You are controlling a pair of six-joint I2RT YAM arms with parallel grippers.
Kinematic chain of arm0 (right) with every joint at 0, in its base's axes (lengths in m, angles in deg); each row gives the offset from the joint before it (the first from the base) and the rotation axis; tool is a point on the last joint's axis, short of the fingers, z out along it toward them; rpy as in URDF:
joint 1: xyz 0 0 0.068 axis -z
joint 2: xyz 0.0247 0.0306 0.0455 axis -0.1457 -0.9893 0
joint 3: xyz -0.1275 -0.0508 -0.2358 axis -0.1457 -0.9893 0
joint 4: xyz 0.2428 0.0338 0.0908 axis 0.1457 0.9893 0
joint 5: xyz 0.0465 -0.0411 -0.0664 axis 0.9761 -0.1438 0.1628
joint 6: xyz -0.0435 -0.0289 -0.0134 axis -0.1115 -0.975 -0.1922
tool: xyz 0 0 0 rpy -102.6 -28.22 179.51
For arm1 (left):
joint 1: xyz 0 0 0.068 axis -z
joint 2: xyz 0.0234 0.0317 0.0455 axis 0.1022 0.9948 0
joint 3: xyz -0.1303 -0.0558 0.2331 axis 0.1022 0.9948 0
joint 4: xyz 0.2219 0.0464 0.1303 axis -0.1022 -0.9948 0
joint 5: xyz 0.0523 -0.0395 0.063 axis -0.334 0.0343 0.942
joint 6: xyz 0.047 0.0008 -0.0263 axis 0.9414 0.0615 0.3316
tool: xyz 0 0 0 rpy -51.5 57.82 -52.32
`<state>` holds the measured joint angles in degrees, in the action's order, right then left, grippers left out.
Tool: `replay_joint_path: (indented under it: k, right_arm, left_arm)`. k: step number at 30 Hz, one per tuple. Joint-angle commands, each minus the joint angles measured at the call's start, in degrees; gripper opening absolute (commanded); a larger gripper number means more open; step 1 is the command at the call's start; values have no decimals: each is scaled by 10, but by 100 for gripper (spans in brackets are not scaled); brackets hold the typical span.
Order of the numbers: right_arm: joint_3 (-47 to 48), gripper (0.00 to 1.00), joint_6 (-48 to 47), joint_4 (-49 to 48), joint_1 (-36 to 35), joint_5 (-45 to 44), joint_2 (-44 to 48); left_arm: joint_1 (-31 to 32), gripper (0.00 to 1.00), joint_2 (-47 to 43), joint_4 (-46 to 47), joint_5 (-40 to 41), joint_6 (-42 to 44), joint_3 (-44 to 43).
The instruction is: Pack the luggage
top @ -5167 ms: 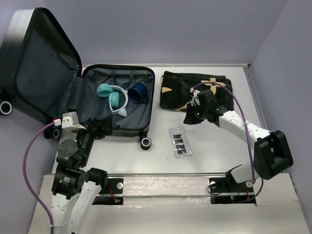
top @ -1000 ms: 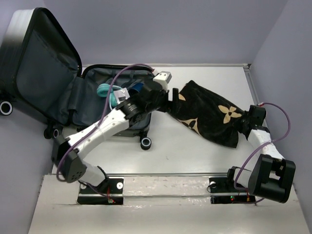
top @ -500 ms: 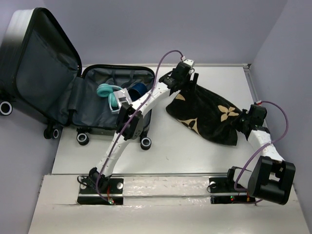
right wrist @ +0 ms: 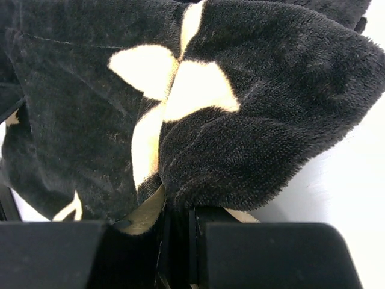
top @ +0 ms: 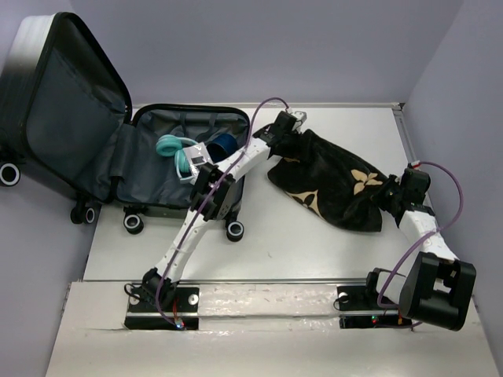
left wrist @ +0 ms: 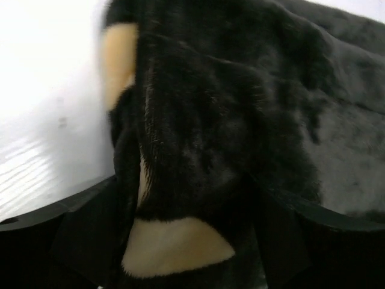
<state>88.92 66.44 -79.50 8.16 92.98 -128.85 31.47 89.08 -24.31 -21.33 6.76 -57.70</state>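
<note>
We are seeing the likeliest trouble in the blanket (top: 334,182) itself. It is lying bunched up on the counter (top: 314,251), to the right of the luggage (top: 153,187). With an arm at each end, it is risking being tugged out of one hold if the arms are pulling at different rates, or draping over the luggage's right wall rather than dropping inside. We are also judging that so bulky a load could be shoving the teal headphones (top: 179,155) and blue cup (top: 223,148) sitting in the lined half. The luggage is lying open at the back left of the counter, its lid standing up at the left. The left arm is reaching long and low across the luggage's near right corner, with the left end effector (top: 288,135) pressing down into the blanket's far left edge. In the wrist view a thick fold is sitting between its fingers (left wrist: 78,241), which are standing apart, and we cannot tell whether they are truly clamping. The right arm is folding back close to its base, with the right end effector (top: 393,194) pinching the blanket's right corner, its jaws nearly together on the plush.
</note>
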Motion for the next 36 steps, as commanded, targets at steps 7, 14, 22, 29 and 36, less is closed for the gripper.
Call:
replay_joint_path:
  k: [7, 14, 22, 29, 36]
  right_arm:
    - [-6, 7, 0, -34, 3, 25, 21]
    - [6, 7, 11, -35, 3, 68, 44]
    - [125, 7, 46, -10, -43, 107, 99]
    - [297, 7, 71, -4, -213, 41, 22]
    - [490, 7, 85, -39, -417, -17, -190]
  left_arm:
    - [26, 40, -4, 28, -112, -38, 86]
    - [26, 6, -118, 74, -98, -48, 125]
    - [24, 6, -256, 14, -50, -36, 29]
    - [-76, 6, -386, -10, -53, -46, 83]
    - [-250, 6, -530, -63, -8, -20, 201]
